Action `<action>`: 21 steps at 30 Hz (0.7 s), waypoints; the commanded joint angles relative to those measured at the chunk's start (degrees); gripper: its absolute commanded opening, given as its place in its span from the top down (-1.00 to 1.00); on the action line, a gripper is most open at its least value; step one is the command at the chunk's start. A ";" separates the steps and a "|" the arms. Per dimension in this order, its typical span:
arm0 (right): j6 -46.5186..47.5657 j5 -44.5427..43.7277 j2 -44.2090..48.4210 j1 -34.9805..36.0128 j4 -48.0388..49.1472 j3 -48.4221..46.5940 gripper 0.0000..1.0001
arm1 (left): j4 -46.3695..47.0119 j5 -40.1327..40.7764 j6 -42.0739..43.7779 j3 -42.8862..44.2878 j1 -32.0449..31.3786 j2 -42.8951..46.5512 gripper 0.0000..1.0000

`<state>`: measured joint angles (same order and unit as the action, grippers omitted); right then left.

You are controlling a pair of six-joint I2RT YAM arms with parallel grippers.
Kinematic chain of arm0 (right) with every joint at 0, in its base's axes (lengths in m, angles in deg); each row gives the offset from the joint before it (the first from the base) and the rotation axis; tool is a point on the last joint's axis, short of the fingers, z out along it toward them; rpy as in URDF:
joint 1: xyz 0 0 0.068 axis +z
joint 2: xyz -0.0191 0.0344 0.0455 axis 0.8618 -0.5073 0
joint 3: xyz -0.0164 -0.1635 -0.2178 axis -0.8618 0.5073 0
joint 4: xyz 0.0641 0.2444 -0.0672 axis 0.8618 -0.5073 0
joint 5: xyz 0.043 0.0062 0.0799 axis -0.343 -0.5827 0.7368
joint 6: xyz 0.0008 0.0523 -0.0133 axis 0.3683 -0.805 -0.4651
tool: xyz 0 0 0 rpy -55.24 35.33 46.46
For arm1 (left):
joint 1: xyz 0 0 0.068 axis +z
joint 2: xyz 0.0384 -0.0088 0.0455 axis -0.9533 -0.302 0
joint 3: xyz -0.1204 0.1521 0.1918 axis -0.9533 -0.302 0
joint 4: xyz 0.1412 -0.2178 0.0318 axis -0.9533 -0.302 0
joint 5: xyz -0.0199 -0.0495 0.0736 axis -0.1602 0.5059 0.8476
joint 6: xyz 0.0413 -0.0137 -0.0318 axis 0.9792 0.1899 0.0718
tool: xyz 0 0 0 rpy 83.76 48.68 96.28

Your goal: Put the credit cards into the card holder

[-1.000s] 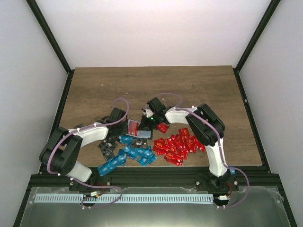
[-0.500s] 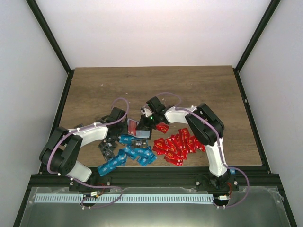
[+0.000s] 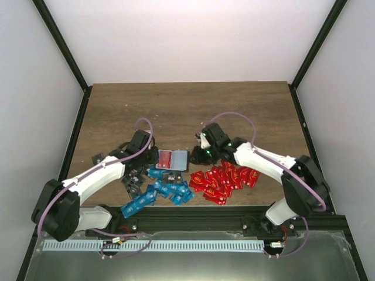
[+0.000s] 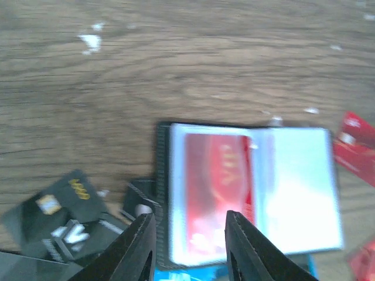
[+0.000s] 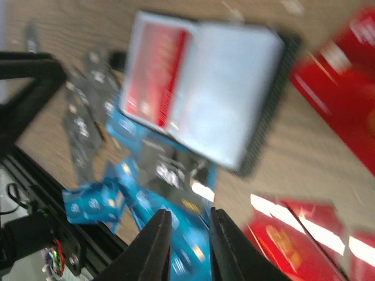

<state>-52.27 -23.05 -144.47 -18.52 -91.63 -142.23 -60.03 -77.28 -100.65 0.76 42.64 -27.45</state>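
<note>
Black square folding card holder point(image 3: 173, 158) lies open on the brown wooden table point(image 3: 176, 105), one glossy red plastic card point(image 4: 214, 175) in its left pocket, between the left gripper point(image 4: 188, 219), spread and empty, and the right gripper point(image 5: 189, 213), slightly parted, also empty.

Open card holder point(image 4: 296, 187) with a red card point(image 4: 214, 181) lies beyond parted fingers point(image 4: 137, 252).

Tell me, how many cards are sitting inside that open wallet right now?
1: a red card in the left pocket of the card holder; the right pocket looks empty. Others could be hidden behind it.
</note>
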 commanded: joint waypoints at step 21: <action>-14.25 -14.05 30.05 0.12 -18.82 28.88 0.48 | 18.38 -25.09 -8.78 0.83 -28.44 -12.10 -0.02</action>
<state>-63.44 -33.41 -117.28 -18.54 -108.04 -114.30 -44.69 -101.47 -107.14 0.45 16.20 -36.74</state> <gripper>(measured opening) 0.235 0.507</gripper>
